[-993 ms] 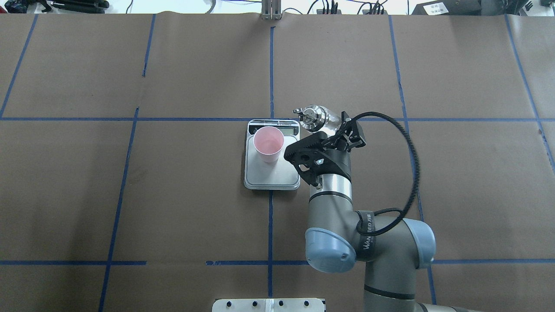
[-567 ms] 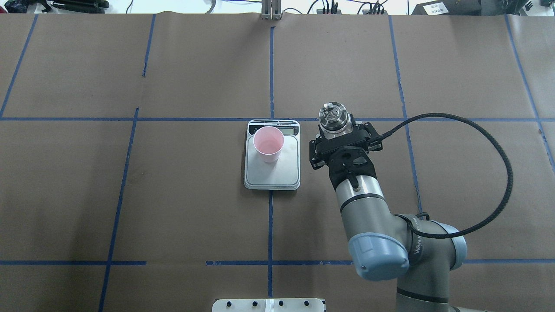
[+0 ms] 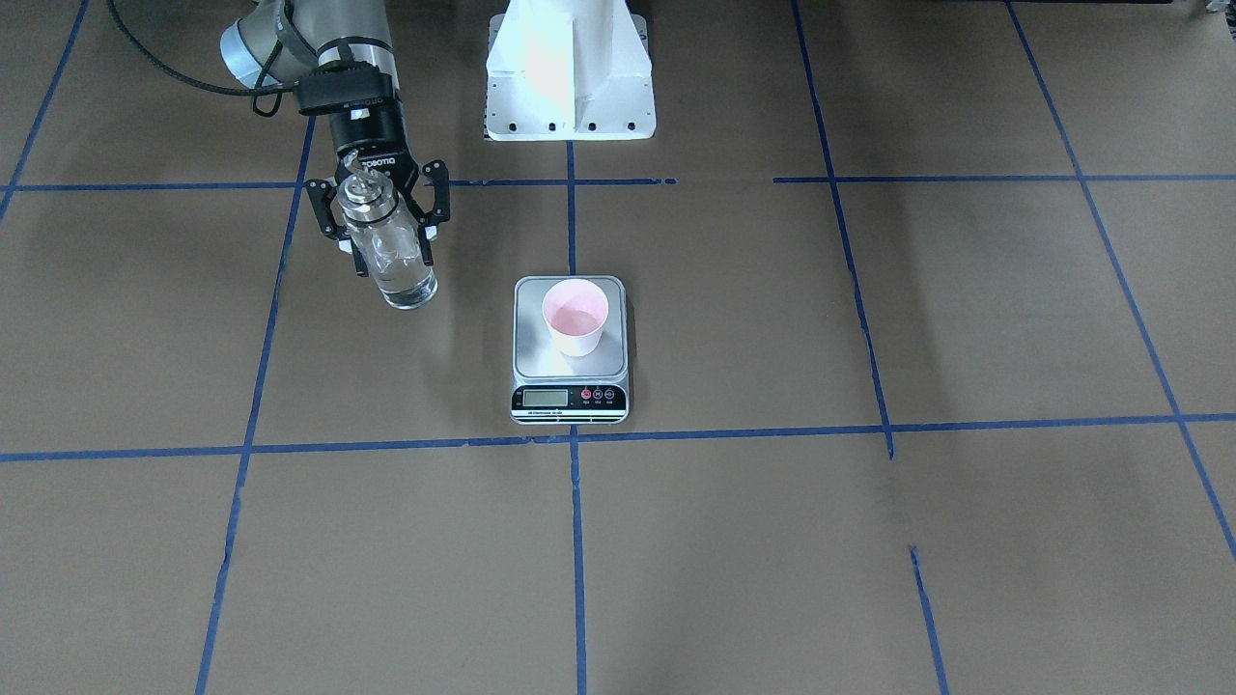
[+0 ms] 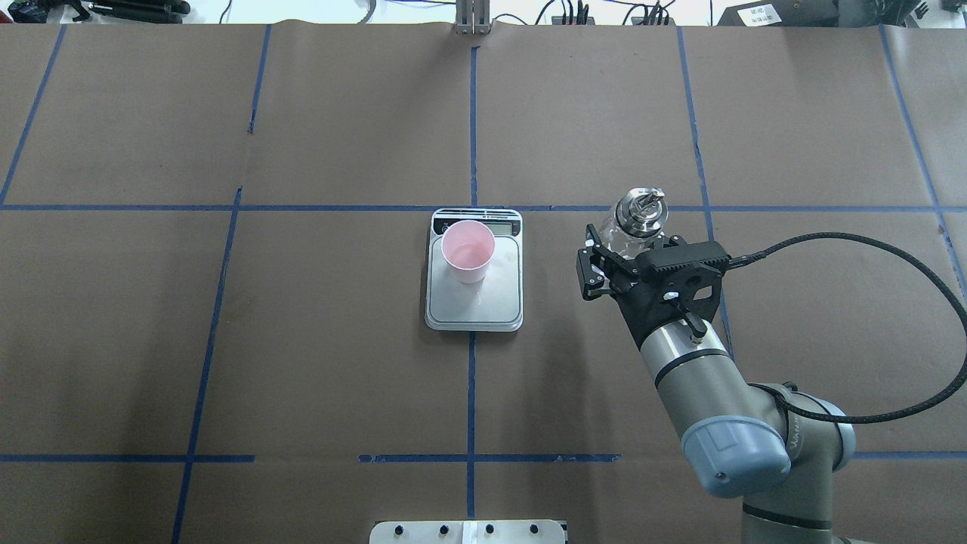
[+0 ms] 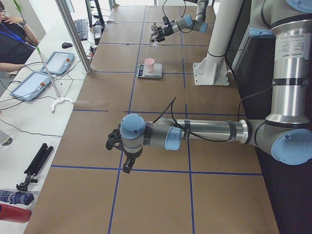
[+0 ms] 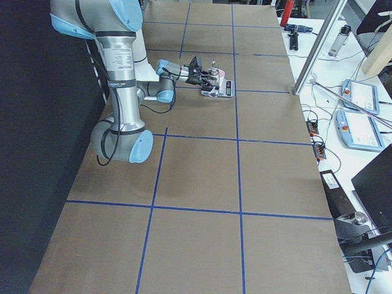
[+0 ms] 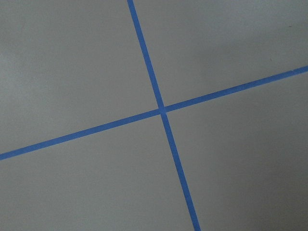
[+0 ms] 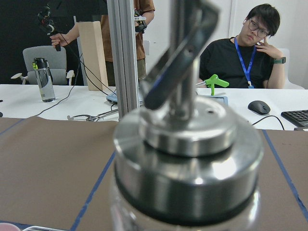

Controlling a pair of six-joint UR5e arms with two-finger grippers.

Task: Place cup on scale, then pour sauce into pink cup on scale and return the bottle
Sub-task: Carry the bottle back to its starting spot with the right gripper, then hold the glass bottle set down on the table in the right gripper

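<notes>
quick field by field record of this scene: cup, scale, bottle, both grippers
cup: upright on the scale's steel platform, nothing gripping it
scale: flat on the table, display end away from the robot
bottle: held spout up, slightly tilted, off to the robot's right of the scale, not over the cup
bottle base: clear of the table
right gripper: shut on the bottle's glass body
left gripper: over bare table far from the scale; open
</notes>
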